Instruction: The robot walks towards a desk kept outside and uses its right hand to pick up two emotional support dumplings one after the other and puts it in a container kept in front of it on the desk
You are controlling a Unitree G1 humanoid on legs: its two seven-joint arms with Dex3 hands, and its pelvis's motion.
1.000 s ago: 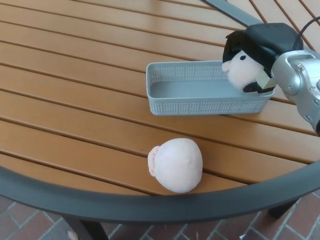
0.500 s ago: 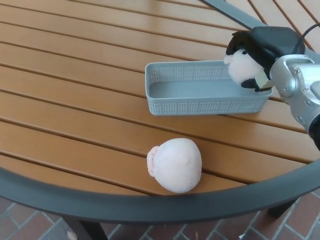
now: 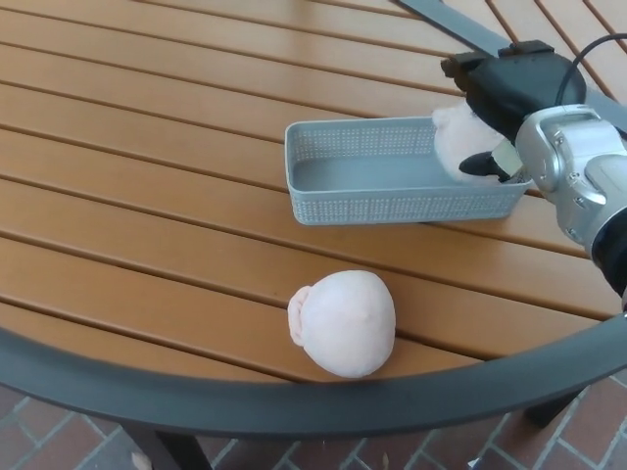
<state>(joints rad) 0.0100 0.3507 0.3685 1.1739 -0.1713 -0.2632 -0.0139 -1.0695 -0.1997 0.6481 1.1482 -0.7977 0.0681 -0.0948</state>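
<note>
The right hand [image 3: 505, 103] releases a pink dumpling plush [image 3: 457, 140] over the grey basket's [image 3: 392, 196] right end; another dumpling [image 3: 343, 323] lies in front of the basket.

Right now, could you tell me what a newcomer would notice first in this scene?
Probably the pale pink plush dumpling lying alone near the front edge of the slatted brown wooden table. Next, the black right robot hand at the right end of the grey perforated plastic basket, releasing a second pink dumpling over its rim.
</note>
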